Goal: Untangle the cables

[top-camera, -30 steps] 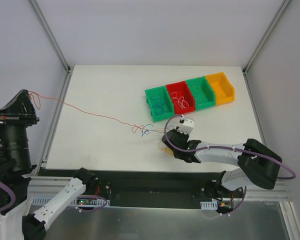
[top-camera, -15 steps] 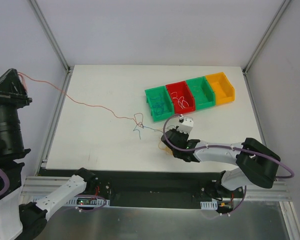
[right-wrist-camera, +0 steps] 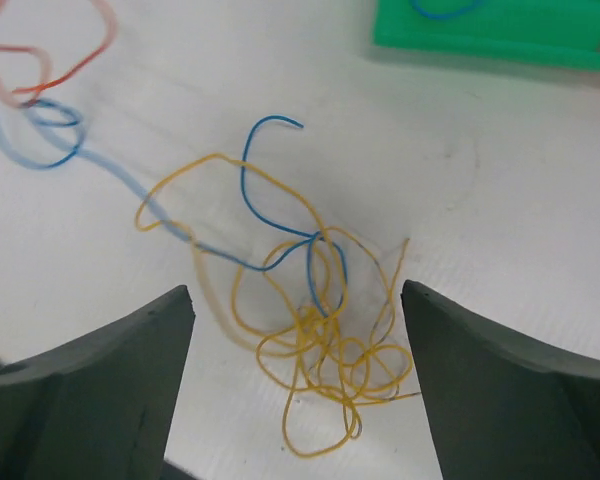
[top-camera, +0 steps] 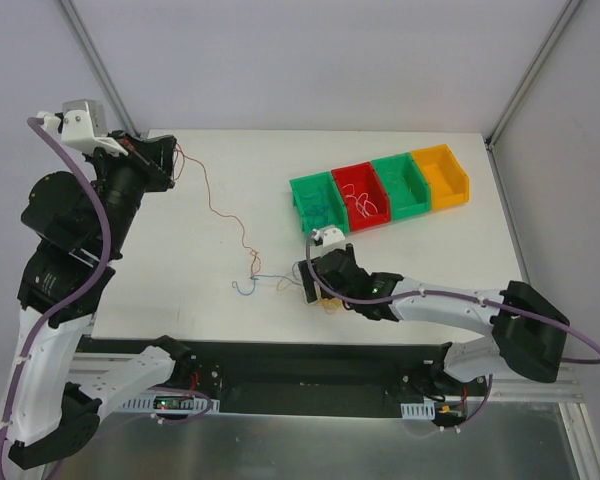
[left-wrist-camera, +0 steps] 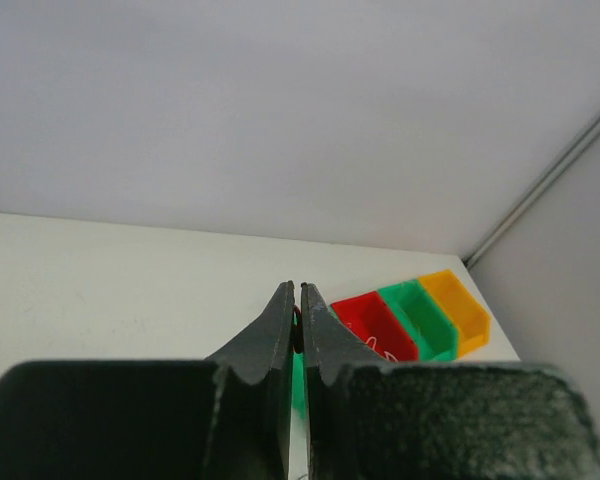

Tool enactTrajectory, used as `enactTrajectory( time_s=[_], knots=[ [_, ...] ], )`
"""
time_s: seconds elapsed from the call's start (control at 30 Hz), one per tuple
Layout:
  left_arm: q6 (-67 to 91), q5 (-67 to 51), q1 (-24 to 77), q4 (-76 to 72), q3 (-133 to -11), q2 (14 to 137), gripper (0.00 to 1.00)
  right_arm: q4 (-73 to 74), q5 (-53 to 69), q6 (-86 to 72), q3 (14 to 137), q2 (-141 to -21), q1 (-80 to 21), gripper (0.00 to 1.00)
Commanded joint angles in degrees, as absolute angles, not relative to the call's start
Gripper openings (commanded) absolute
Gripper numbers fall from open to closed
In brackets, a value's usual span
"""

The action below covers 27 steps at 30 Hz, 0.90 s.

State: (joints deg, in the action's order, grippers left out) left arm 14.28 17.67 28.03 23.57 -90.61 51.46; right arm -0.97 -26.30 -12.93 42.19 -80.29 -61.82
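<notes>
The cables lie at the table's front middle. A yellow knot (right-wrist-camera: 325, 350) sits on the white surface directly between the fingers of my open right gripper (right-wrist-camera: 298, 300), which touches nothing. A blue cable (right-wrist-camera: 280, 200) threads out of the knot toward the left, ending in a hook (top-camera: 245, 287). A long red cable (top-camera: 225, 210) hangs slack from my left gripper (top-camera: 170, 160), which is raised over the table's back left corner. In the left wrist view that gripper (left-wrist-camera: 297, 288) is shut, with a dark red strand pinched between its jaws. My right gripper (top-camera: 310, 280) is low over the knot.
A row of bins stands at the back right: green (top-camera: 316, 205), red (top-camera: 363, 193), green (top-camera: 400, 185) and yellow (top-camera: 442, 177); some hold loose wires. The frame's metal posts rise at the table's back corners.
My right gripper has opened and shifted left over the knot. The left arm swung from beyond the table's left edge in over the back left corner, and the red cable went from taut to slack.
</notes>
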Motion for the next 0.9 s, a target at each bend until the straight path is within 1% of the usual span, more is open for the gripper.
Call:
enactTrajectory(
  time_s=[0.0, 0.07, 0.17, 0.2, 0.27, 0.33, 0.4, 0.47, 0.53, 0.63, 0.67, 0.7, 0.77, 0.8, 0.83, 0.87],
  knots=[
    [18.5, 12.0, 27.4, 21.9, -90.6, 49.2, 0.00, -1.6, -8.3, 4.1, 46.7, -75.6, -60.9, 0.89],
    [18.8, 12.3, 27.4, 21.9, -91.0, 49.1, 0.00, -0.8, -2.0, 10.6, 50.3, -77.7, -60.7, 0.91],
    [18.6, 12.0, 27.4, 21.9, -91.7, 49.3, 0.00, -0.3, 9.4, 15.0, 56.5, -83.4, -59.9, 0.92],
    [18.6, 12.0, 27.4, 21.9, -91.7, 49.1, 0.00, -0.3, 10.8, 15.6, 58.9, -86.2, -59.3, 0.92],
    [18.5, 12.1, 27.4, 21.9, -91.8, 49.0, 0.00, -0.3, 9.8, 15.8, 63.5, -91.9, -58.8, 0.92],
    [18.0, 12.4, 27.4, 21.9, -92.1, 49.0, 0.00, -0.4, 5.0, 14.6, 66.2, -95.8, -58.9, 0.91],
    [17.3, 12.6, 27.4, 21.9, -93.0, 49.4, 0.00, -0.8, 5.7, 13.7, 67.2, -98.2, -59.1, 0.86],
    [16.3, 12.7, 27.4, 22.0, -94.2, 49.7, 0.00, -4.5, 7.4, 11.5, 65.1, -98.2, -59.2, 0.82],
    [15.4, 13.1, 27.4, 21.9, -95.4, 49.7, 0.00, -9.7, 8.4, 9.9, 60.4, -96.3, -59.2, 0.82],
    [14.3, 13.7, 27.4, 21.9, -96.3, 49.8, 0.00, -10.4, 8.1, 9.1, 58.0, -95.7, -59.2, 0.81],
    [14.2, 13.9, 27.4, 21.9, -96.4, 49.8, 0.00, -10.1, 7.9, 8.8, 58.4, -96.6, -59.1, 0.77],
    [14.2, 14.1, 27.4, 22.0, -96.5, 49.7, 0.00, -9.6, 7.5, 8.1, 59.2, -97.4, -59.1, 0.70],
    [14.1, 14.4, 27.4, 21.9, -96.9, 49.9, 0.00, -9.0, 6.9, 6.4, 60.6, -99.4, -59.2, 0.48],
    [13.7, 14.8, 27.4, 21.9, -97.4, 50.1, 0.00, -9.2, 4.8, 5.1, 60.6, -99.6, -59.1, 0.31],
    [12.4, 15.5, 27.4, 21.9, -98.5, 50.4, 0.00, -9.5, 1.9, 3.6, 60.1, -99.3, -59.1, 0.08],
    [10.9, 16.7, 27.4, 21.9, -99.9, 50.6, 0.00, -9.4, -3.7, 2.1, 59.3, -98.6, -59.1, 0.01]
  ],
)
